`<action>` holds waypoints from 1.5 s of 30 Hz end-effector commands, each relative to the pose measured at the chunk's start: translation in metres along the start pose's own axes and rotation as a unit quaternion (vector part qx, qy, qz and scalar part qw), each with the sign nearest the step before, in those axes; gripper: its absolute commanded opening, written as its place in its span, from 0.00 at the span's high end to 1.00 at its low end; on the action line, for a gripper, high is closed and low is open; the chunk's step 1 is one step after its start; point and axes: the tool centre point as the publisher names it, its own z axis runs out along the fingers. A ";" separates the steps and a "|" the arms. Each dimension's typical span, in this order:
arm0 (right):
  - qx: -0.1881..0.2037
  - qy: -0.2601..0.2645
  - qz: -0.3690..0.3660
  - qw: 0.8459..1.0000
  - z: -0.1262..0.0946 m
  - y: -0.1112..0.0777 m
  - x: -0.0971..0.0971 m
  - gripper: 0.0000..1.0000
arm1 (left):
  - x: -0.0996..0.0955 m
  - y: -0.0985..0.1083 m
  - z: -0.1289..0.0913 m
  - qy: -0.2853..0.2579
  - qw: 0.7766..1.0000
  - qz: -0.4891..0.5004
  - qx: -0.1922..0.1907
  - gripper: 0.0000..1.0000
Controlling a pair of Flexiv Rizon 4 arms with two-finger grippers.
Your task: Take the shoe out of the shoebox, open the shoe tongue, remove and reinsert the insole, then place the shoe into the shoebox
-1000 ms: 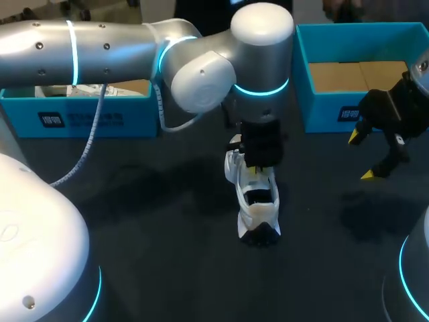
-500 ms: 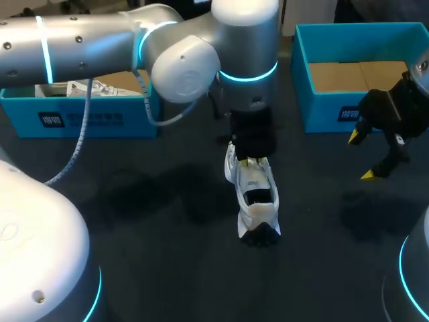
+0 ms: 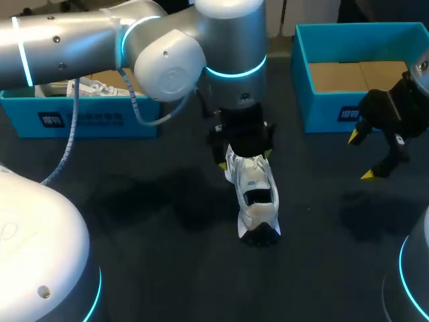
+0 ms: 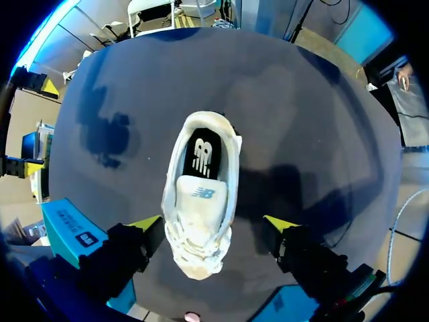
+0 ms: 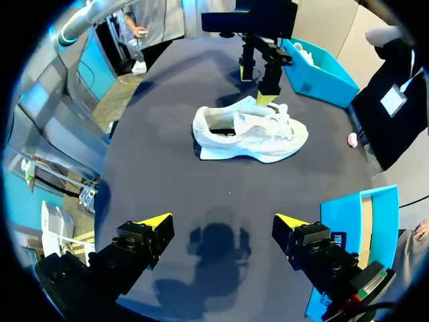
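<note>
- Two yellow-tipped fingers of the left gripper [image 3: 244, 159] stand spread wide, either side of the shoe's [image 3: 257, 198] laced front, gripping nothing.
- White shoe sits upright on the dark table [image 3: 134, 221] at frame centre, outside both boxes.
- Right gripper [image 3: 362, 156], at the right edge, is likewise spread and empty.
- Blue shoebox [image 3: 320, 113] sits upper right; another blue box [image 3: 94, 122] upper left.

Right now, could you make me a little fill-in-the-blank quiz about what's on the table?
The white shoe stands on the ___, outside both boxes. The left arm's jaws hang over its toe, wide ___. The right blue box is ___ inside. The left blue box holds another ___.
Missing words: table; open; empty; shoe.
</note>
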 end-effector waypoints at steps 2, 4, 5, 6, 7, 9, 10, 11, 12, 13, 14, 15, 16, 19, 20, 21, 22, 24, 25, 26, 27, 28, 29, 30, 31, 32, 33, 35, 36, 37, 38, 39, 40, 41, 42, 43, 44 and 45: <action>0.001 0.000 0.000 1.000 0.001 0.000 0.000 0.00 | 0.001 0.000 0.000 -0.001 1.000 0.000 0.000 0.00; 0.001 0.000 0.000 1.000 0.001 0.000 0.000 0.00 | 0.003 -0.004 -0.003 0.002 0.999 -0.053 0.014 0.00; 0.001 0.000 0.000 1.000 0.001 0.000 0.000 0.00 | 0.005 -0.006 -0.005 0.008 0.997 -0.081 0.012 0.00; 0.001 0.000 0.000 1.000 0.001 0.000 0.000 0.00 | 0.008 -0.009 -0.007 0.011 0.993 -0.121 0.012 0.00; 0.001 0.000 0.000 1.000 0.001 0.000 0.000 0.00 | 0.011 -0.012 -0.010 0.009 0.989 -0.145 0.004 0.00; 0.001 0.000 0.000 1.000 0.001 0.000 0.000 0.00 | 0.015 -0.017 -0.014 0.010 0.973 -0.226 -0.031 0.00; 0.001 0.000 0.000 1.000 0.001 0.000 0.000 0.00 | 0.020 -0.022 -0.016 0.004 0.969 -0.246 -0.032 0.00; 0.001 0.000 0.000 1.000 0.001 0.000 0.000 0.00 | 0.023 -0.027 -0.017 0.012 0.960 -0.277 -0.039 0.00; 0.001 0.000 0.000 1.000 0.001 0.000 0.000 0.00 | 0.024 -0.031 -0.017 0.016 0.954 -0.299 -0.031 0.00; 0.001 0.000 0.000 1.000 0.001 0.000 0.000 0.00 | 0.026 -0.032 -0.018 0.026 0.945 -0.327 -0.018 0.00; 0.001 0.000 0.000 1.000 0.001 0.000 0.000 0.00 | 0.025 -0.034 -0.016 0.029 0.926 -0.373 -0.038 0.00; 0.001 0.000 0.000 1.000 0.001 0.000 0.000 0.00 | 0.027 -0.037 -0.015 0.004 0.914 -0.403 -0.051 0.00; 0.001 0.000 0.000 1.000 0.001 0.000 0.000 0.00 | 0.029 -0.040 -0.014 0.000 0.900 -0.432 -0.063 0.00; 0.001 0.000 0.000 1.000 0.001 0.000 0.000 0.00 | 0.032 -0.048 -0.012 -0.013 0.862 -0.502 -0.074 0.00; 0.001 0.000 0.000 1.000 0.001 0.000 0.000 0.00 | 0.034 -0.049 -0.012 -0.016 0.847 -0.529 -0.060 0.00; 0.001 0.000 0.000 1.000 0.001 0.000 0.000 0.00 | 0.035 -0.050 -0.011 -0.017 0.843 -0.534 -0.058 0.00; 0.001 0.000 0.000 1.000 0.001 0.000 0.000 0.00 | 0.036 -0.052 -0.011 -0.022 0.837 -0.544 -0.056 0.00; 0.001 0.000 0.000 1.000 0.001 0.000 0.000 0.00 | 0.037 -0.055 -0.008 -0.025 0.823 -0.565 -0.054 0.00; 0.001 0.000 0.000 1.000 0.001 0.000 0.000 0.00 | 0.038 -0.058 -0.007 -0.025 0.808 -0.587 -0.040 0.00; 0.001 0.000 0.000 1.000 0.001 0.000 0.000 0.00 | 0.038 -0.059 -0.006 -0.028 0.803 -0.594 -0.041 0.00; 0.001 0.000 0.000 1.000 0.001 0.000 0.000 0.00 | 0.038 -0.060 -0.005 -0.029 0.802 -0.595 -0.040 0.00; 0.001 0.000 0.000 1.000 0.001 0.000 0.000 0.00 | 0.037 -0.062 -0.004 -0.029 0.796 -0.604 -0.028 0.00; 0.001 0.000 0.000 1.000 0.001 0.000 0.000 0.00 | 0.034 -0.066 -0.002 -0.026 0.792 -0.609 -0.021 0.00; 0.001 0.000 0.000 1.000 0.001 0.000 0.000 0.00 | 0.034 -0.067 -0.001 -0.025 0.787 -0.617 -0.014 0.00; 0.001 0.000 0.000 1.000 0.001 0.000 0.000 0.00 | 0.033 -0.071 0.001 -0.019 0.782 -0.623 -0.002 0.00; 0.001 0.000 0.000 1.000 0.001 0.000 0.000 0.00 | 0.033 -0.075 0.001 -0.018 0.774 -0.633 0.005 0.00; 0.001 0.000 0.000 1.000 0.001 0.000 0.000 0.00 | 0.034 -0.079 0.001 -0.023 0.767 -0.642 0.003 0.00; 0.001 0.000 0.000 1.000 0.001 0.000 0.000 0.00 | 0.038 -0.086 0.000 -0.028 0.737 -0.675 -0.011 0.00; 0.001 0.000 0.000 1.000 0.001 0.000 0.000 0.00 | 0.038 -0.086 0.000 -0.028 0.737 -0.675 -0.011 0.00; 0.001 0.000 0.000 1.000 0.001 0.000 0.000 0.00 | 0.038 -0.086 0.000 -0.028 0.737 -0.675 -0.011 0.00; 0.001 0.000 0.000 1.000 0.001 0.000 0.000 0.00 | 0.038 -0.086 0.000 -0.028 0.737 -0.675 -0.011 0.00; 0.001 0.000 0.000 1.000 0.001 0.000 0.000 0.00 | 0.038 -0.086 0.000 -0.028 0.737 -0.675 -0.011 0.00; 0.001 0.000 0.000 1.000 0.001 0.000 0.000 0.00 | 0.038 -0.086 0.000 -0.028 0.737 -0.675 -0.011 0.00; 0.001 0.000 0.000 1.000 0.001 0.000 0.000 0.00 | 0.038 -0.086 0.000 -0.028 0.737 -0.675 -0.011 0.00; 0.001 0.000 0.000 1.000 0.001 0.000 0.000 0.00 | 0.038 -0.086 0.000 -0.028 0.737 -0.675 -0.011 0.00; 0.001 0.000 0.000 1.000 0.001 0.000 0.000 0.00 | 0.038 -0.086 0.000 -0.028 0.737 -0.675 -0.011 0.00; 0.001 0.000 0.000 1.000 0.001 0.000 0.000 0.00 | 0.038 -0.086 0.000 -0.028 0.737 -0.675 -0.011 0.00; 0.001 0.000 0.000 1.000 0.001 0.000 0.000 0.00 | 0.038 -0.086 0.000 -0.028 0.737 -0.675 -0.011 0.00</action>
